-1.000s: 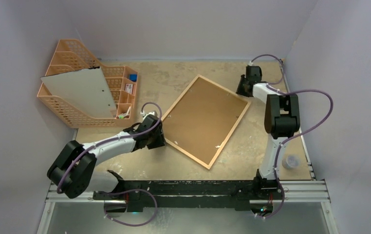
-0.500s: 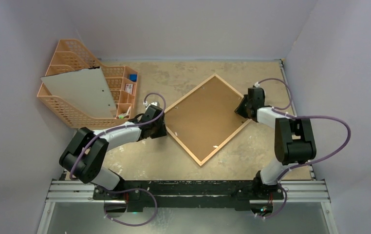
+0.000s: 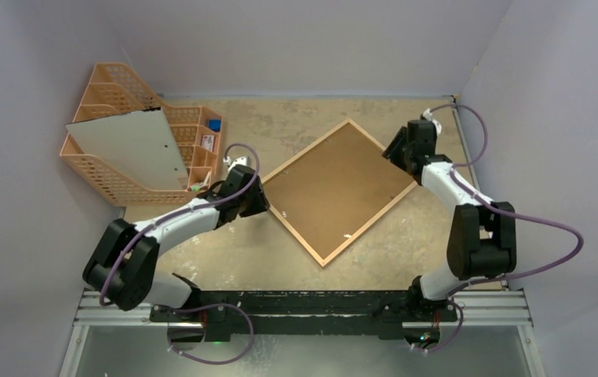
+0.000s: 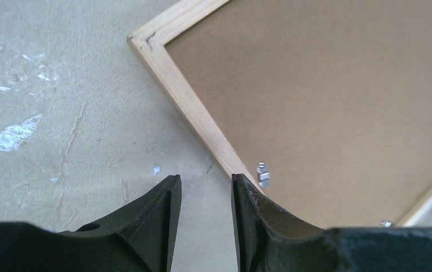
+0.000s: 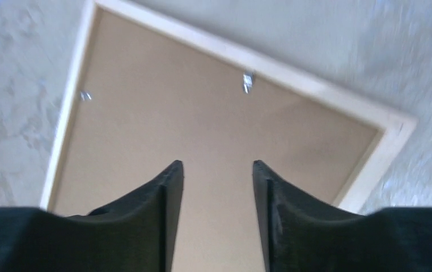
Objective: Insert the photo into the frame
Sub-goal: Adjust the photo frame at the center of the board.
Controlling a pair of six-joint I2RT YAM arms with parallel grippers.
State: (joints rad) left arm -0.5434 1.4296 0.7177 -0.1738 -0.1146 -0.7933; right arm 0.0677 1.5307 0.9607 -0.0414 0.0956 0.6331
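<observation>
The frame lies face down on the table, turned like a diamond, with the brown hardboard panel filling its back. The photo is not in view. My left gripper is open and empty at the frame's left corner. In the left wrist view the left gripper has bare table between its fingers, and its right finger is next to the wood edging. My right gripper is open and empty above the right corner. In the right wrist view the right gripper hangs over the panel.
An orange mesh organizer stands at the back left with a pale grey blank sheet leaning in it and small items in its compartments. Small metal tabs stick up from the frame's back. Walls close the left, back and right.
The frame has turned from a slanted position to a diamond. My right gripper has since risen above the right corner. My left gripper stays at the left corner.
</observation>
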